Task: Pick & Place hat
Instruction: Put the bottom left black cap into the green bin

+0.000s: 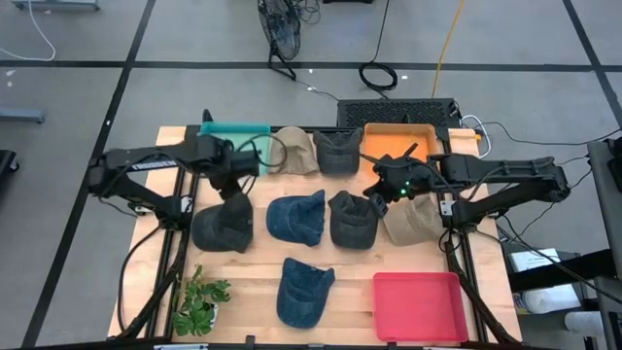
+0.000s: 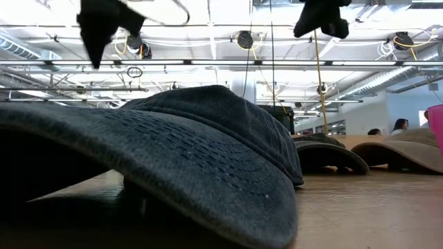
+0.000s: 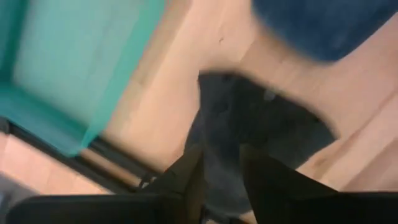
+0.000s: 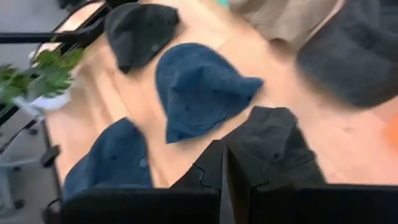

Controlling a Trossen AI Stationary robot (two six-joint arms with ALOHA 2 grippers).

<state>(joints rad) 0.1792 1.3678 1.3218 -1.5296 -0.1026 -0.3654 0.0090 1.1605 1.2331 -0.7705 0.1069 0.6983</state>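
**Operator:** On the tabletop (image 1: pixel 253 277), which containers are present, and what does each hold?

**Technician:** Three trays. Teal tray (image 1: pixel 236 131) at the far edge: nothing visible in it. Orange tray (image 1: pixel 398 139) at the far edge: nothing visible in it. Red tray (image 1: pixel 420 306) at the near right corner: nothing visible in it. All hats lie on the bare wood.

**Operator:** End effector status?

**Technician:** Left end effector (image 1: pixel 233 182) hangs above the dark grey hat (image 1: pixel 223 225), fingers (image 3: pixel 264 180) parted, the hat lying below them near the teal tray. Right end effector (image 1: pixel 381 191) has its fingers pressed together, gripping nothing, above the black hat (image 1: pixel 352 219) at the row's centre.

**Operator:** Other items?

**Technician:** Blue hat (image 1: pixel 296 216) between those two; potted plant (image 1: pixel 199 301) at the near left corner.
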